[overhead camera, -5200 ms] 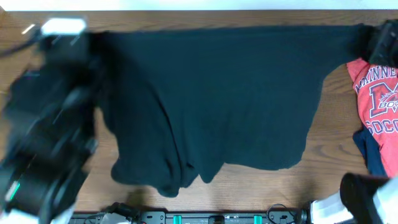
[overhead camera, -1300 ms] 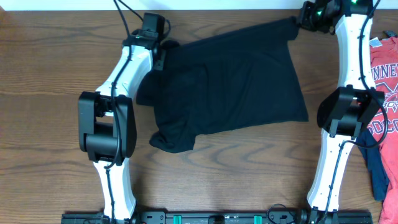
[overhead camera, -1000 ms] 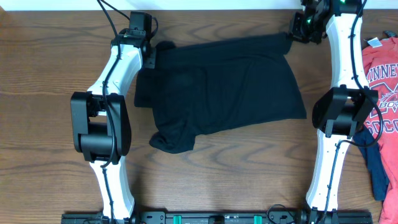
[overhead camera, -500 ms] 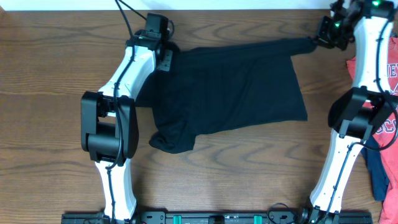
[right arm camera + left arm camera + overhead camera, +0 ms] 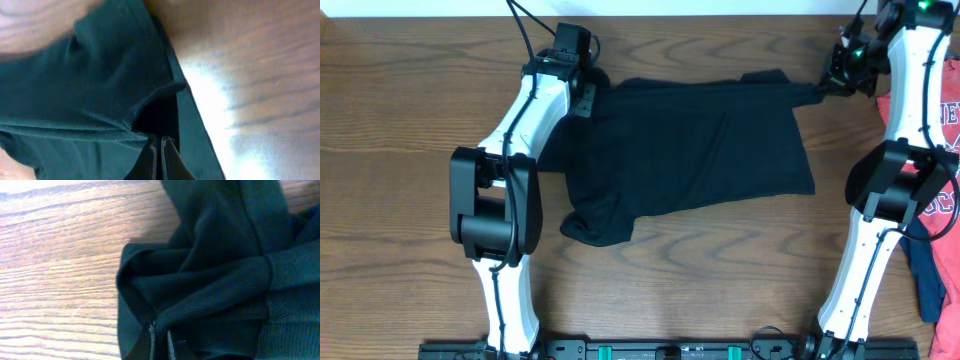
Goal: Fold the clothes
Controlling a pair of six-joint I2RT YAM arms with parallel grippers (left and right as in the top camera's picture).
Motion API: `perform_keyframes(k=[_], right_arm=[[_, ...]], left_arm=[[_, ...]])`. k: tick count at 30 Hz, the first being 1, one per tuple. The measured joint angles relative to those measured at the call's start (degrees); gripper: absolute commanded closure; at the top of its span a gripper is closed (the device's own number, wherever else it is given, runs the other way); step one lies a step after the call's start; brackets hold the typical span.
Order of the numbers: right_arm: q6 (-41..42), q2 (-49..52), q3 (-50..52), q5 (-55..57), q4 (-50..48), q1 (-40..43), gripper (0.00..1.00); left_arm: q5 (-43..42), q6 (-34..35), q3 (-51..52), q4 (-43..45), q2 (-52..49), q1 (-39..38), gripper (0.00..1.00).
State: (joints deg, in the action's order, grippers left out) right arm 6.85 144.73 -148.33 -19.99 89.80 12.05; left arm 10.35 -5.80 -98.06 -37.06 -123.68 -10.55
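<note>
The clothes, a black T-shirt, lie spread on the wooden table, crumpled at the lower left. My left gripper is shut on the shirt's far left corner. In the left wrist view its jaws pinch bunched black fabric. My right gripper is shut on the far right corner and pulls it out into a thin taut point. The right wrist view shows those jaws closed on a fold of the fabric, held just above the wood.
A red T-shirt with white lettering lies at the right edge, with a navy garment below it. Both arm bases stand at the near edge. The table's far edge runs just behind both grippers.
Both grippers have lowered the shirt's far edge. In the last half second the right gripper came a little nearer, and a small fold rose at the far right corner.
</note>
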Motion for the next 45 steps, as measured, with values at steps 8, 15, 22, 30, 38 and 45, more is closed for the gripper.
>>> perform_keyframes(k=[8,15,22,30,38,45], right_arm=[[-1.0,0.0,0.0,0.9,4.7,-1.5,0.96],[-3.4,0.0,0.0,3.5,7.2,-1.8,0.5],[-5.1,0.0,0.0,4.1,5.0,-2.2,0.54],[-6.1,0.0,0.0,2.6,3.7,-2.1,0.39],[-11.3,0.0,0.0,-2.1,2.0,-5.8,0.39],[-10.6,3.5,0.0,-3.8,-4.4,-17.6,0.55]], left_arm=[[1.0,0.0,0.0,0.0,0.0,0.7,0.9],[3.4,0.1,0.0,-0.2,0.0,1.7,0.71],[4.9,-0.2,0.0,-0.1,0.0,2.5,0.89],[5.1,-0.2,0.0,-0.5,0.0,2.4,0.59],[5.1,-0.3,-3.1,-2.3,0.0,2.4,0.45],[5.1,0.9,-5.0,-6.7,6.1,2.5,0.36]])
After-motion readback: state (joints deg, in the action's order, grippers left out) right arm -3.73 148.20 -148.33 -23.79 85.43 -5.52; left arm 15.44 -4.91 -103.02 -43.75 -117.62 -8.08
